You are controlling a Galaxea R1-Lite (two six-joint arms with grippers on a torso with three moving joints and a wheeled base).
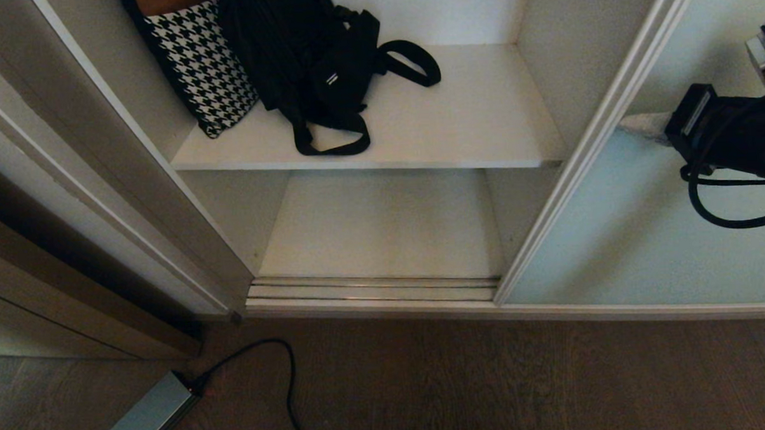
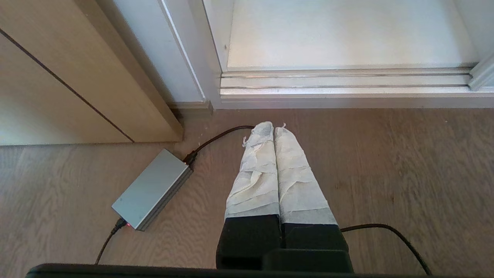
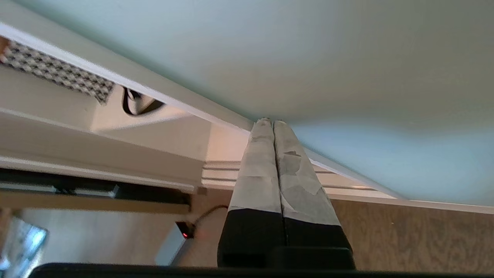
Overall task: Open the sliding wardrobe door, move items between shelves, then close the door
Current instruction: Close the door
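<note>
The sliding wardrobe door (image 1: 644, 231) of frosted blue-green glass stands slid to the right, and the wardrobe interior is open. A floppy black bag (image 1: 313, 58) with loop straps lies on the upper shelf (image 1: 475, 122), beside a black-and-white houndstooth bag (image 1: 202, 68). The lower shelf (image 1: 383, 228) is bare. My right gripper (image 1: 629, 125) is shut, its taped tips (image 3: 269, 121) against the door glass (image 3: 308, 58) close to the door's left frame edge. My left gripper (image 2: 269, 127) hangs shut and empty over the wooden floor in front of the wardrobe.
A grooved metal floor track (image 1: 372, 288) runs along the wardrobe's base. A grey power brick (image 1: 149, 417) with a black cable lies on the wooden floor at the front left. A white side frame (image 1: 70, 207) borders the opening on the left.
</note>
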